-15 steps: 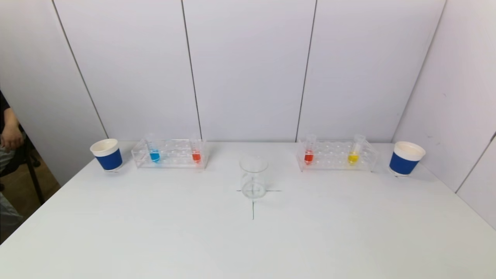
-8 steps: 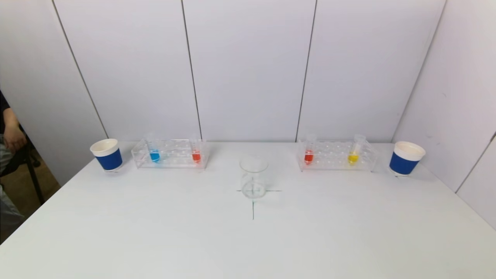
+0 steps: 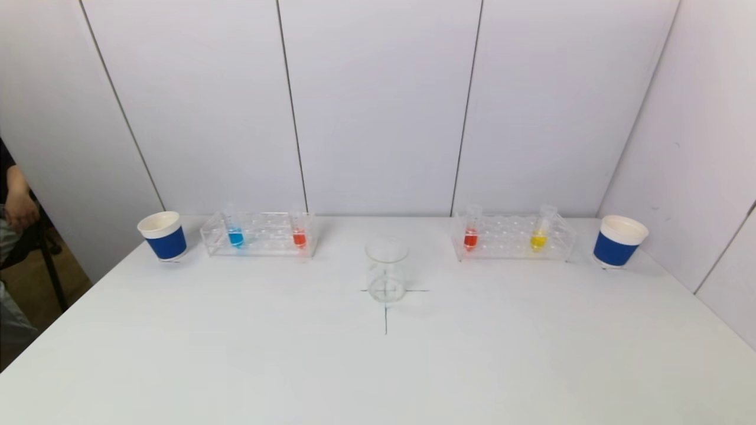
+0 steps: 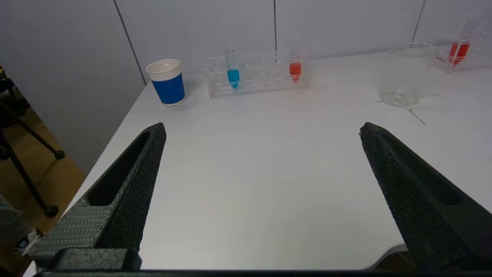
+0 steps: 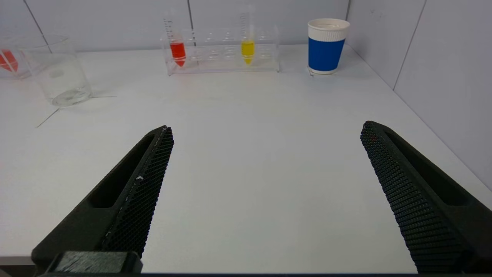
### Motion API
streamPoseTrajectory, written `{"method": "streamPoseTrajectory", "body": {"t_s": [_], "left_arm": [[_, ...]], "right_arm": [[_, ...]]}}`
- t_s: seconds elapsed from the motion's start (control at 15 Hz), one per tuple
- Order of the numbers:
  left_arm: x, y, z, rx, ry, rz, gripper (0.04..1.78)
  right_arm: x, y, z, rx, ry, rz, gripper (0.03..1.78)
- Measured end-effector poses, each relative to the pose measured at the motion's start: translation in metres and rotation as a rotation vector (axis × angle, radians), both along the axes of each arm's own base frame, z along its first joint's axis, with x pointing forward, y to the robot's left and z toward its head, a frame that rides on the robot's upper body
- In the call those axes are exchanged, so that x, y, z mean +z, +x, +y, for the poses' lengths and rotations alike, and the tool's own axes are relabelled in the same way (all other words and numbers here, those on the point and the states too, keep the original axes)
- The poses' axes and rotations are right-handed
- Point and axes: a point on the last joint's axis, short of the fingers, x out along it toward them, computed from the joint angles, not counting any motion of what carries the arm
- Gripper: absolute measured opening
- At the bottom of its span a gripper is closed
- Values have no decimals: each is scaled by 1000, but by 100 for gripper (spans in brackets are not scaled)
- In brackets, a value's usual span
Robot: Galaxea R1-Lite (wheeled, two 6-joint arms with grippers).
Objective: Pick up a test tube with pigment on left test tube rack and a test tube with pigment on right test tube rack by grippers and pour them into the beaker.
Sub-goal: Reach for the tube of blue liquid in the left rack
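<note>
The clear left test tube rack (image 3: 258, 235) stands at the back left and holds a blue-pigment tube (image 3: 235, 236) and an orange-red tube (image 3: 299, 237). The right test tube rack (image 3: 512, 238) holds a red tube (image 3: 471, 238) and a yellow tube (image 3: 538, 239). An empty glass beaker (image 3: 387, 270) stands on a cross mark between them. Neither arm shows in the head view. My left gripper (image 4: 261, 129) is open over the near left of the table, far from its rack (image 4: 256, 75). My right gripper (image 5: 265, 129) is open over the near right, far from its rack (image 5: 223, 52).
A blue paper cup (image 3: 162, 235) stands left of the left rack, and another blue cup (image 3: 618, 241) right of the right rack. White wall panels close the back and right. The table's left edge drops to the floor, where a seated person (image 3: 15, 206) is.
</note>
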Motion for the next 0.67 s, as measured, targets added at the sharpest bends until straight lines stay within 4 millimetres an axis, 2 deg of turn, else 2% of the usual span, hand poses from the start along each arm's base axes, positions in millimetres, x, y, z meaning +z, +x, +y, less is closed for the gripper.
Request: {"method": "streamPoseTrajectory", "body": {"t_s": [0.2,0.4,0.67], "left_arm": [[41,9,0,0,-17,-12,176],[80,29,0,2,-24,-25,176],[114,62,0,8,-24,-20,176]], "right_arm": [[0,0,0,0,0,0,177],[0,0,0,-1,0,0,177],[0,0,0,0,0,0,177]]}}
